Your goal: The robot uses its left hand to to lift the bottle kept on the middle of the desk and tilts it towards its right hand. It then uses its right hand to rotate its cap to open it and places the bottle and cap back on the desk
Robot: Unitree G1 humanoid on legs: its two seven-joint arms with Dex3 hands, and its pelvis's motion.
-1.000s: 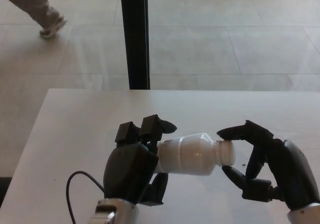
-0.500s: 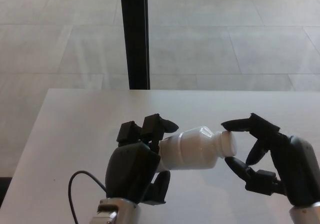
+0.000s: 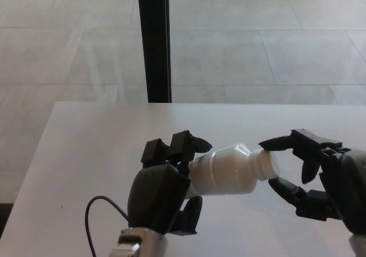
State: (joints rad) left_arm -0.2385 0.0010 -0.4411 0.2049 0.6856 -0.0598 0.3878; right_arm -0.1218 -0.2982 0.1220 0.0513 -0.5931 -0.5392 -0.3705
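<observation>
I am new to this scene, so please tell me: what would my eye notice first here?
First, the white bottle, held tilted above the desk near the picture's lower middle. The black left hand grips its base, while the right hand holds its fingers at the cap. Behind, a dark vertical post crosses the pale tiled floor.

Left hand [image 3: 163, 197] raised above desk level, fingers curled tight, back of hand toward camera. Right hand [image 3: 317, 177] opposite, thumb and fingers [image 3: 280, 144] pinched inward toward left.
</observation>
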